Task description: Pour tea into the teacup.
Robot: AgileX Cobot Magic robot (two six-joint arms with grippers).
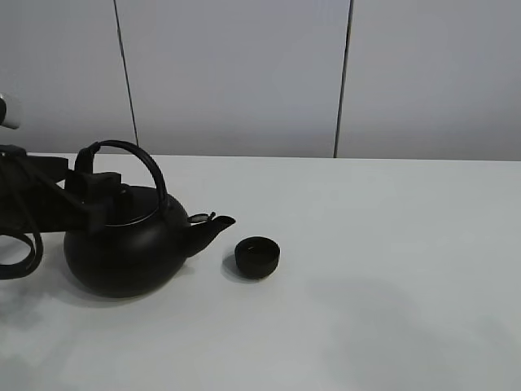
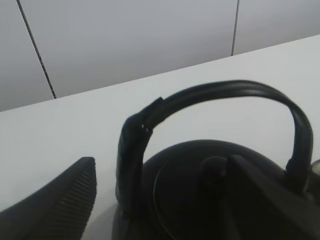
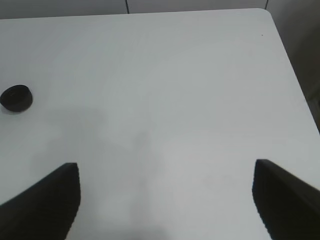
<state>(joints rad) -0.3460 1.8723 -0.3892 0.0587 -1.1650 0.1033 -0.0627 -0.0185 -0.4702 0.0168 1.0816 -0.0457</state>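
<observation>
Soft, even overhead light on a white tabletop (image 1: 391, 244); faint diffuse shadows beneath the black kettle (image 1: 126, 244); close wrist views slightly blurred.

Plain white counter (image 1: 391, 269) under soft, even light, its far edge meeting a pale grey panelled wall (image 1: 236, 73) split by two thin dark vertical seams; one rounded counter corner shows in right wrist view.

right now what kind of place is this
Probably a lab or test bench, not a kitchen: a bare white table, plain grey wall panels, and only a black kettle and teacup set out.
</observation>
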